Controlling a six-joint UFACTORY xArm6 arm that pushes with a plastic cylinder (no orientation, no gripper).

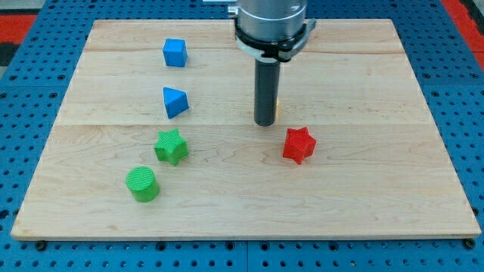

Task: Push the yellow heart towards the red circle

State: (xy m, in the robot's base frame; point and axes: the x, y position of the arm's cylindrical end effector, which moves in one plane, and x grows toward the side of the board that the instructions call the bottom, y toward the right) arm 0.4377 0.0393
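My tip (265, 123) rests on the wooden board near its middle. Only a thin yellow sliver (277, 110) shows at the rod's right edge; the rod hides the rest, so I cannot make out its shape. No red circle shows in the view. A red star (299, 145) lies just to the lower right of my tip, a short gap away.
A blue cube (175, 53) sits at the upper left and a blue triangle (175, 102) below it. A green star (172, 146) and a green cylinder (142, 184) lie at the lower left. The board (378, 204) sits on a blue pegboard surface.
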